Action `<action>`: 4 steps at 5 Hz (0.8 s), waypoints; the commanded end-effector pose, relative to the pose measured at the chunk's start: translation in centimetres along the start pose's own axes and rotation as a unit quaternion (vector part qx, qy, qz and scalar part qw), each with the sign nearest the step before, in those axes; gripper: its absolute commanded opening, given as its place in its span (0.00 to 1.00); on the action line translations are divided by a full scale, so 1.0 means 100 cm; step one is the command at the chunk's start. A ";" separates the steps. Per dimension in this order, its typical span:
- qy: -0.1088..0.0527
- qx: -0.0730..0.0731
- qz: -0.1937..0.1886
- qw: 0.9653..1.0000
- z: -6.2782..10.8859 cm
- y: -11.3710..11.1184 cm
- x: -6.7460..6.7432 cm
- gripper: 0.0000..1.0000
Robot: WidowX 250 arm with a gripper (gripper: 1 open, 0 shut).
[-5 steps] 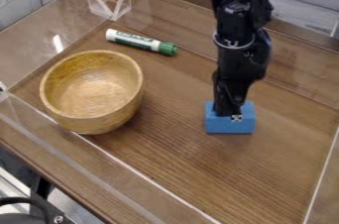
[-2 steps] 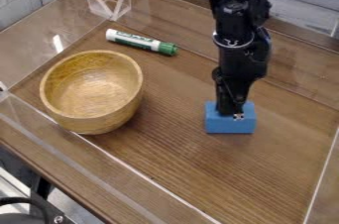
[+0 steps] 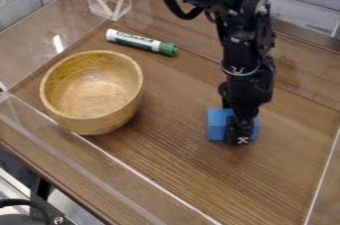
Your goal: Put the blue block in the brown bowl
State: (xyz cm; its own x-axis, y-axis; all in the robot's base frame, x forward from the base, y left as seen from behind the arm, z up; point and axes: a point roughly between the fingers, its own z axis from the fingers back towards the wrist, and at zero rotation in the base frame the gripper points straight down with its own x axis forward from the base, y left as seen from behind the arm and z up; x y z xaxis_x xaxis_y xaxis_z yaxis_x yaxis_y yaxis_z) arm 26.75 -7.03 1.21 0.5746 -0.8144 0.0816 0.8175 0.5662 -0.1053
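A wooden desk (image 3: 159, 159) is seen from above at an angle, fenced by low clear walls. At the left sits the brown bowl (image 3: 93, 91), round, deep and empty. Behind it, toward the middle, a green-and-white marker (image 3: 142, 42) lies flat. To the right, well apart from the bowl, the blue block (image 3: 221, 122) rests on the desk. A black robot arm reaches straight down over it. A moment ago its claw (image 3: 241, 129) hovered pinched above the block's top; now it has dropped lower and its jaws appear parted, set around the block with the front finger covering much of it. Whether the fingers press the block yet cannot be told. The grasp seems about to begin; lifting and carrying to the bowl remain.
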 end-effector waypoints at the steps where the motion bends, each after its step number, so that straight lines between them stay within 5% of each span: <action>1: 0.010 -0.007 0.006 1.000 0.005 -0.002 -0.004 0.00; 4: 0.034 -0.016 0.023 0.999 0.031 -0.003 -0.009 0.00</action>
State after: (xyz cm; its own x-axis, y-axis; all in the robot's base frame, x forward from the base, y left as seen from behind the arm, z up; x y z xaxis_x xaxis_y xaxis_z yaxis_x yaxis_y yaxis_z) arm 24.92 -6.11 2.36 0.6016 -0.7975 -0.0451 0.7787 0.5981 -0.1894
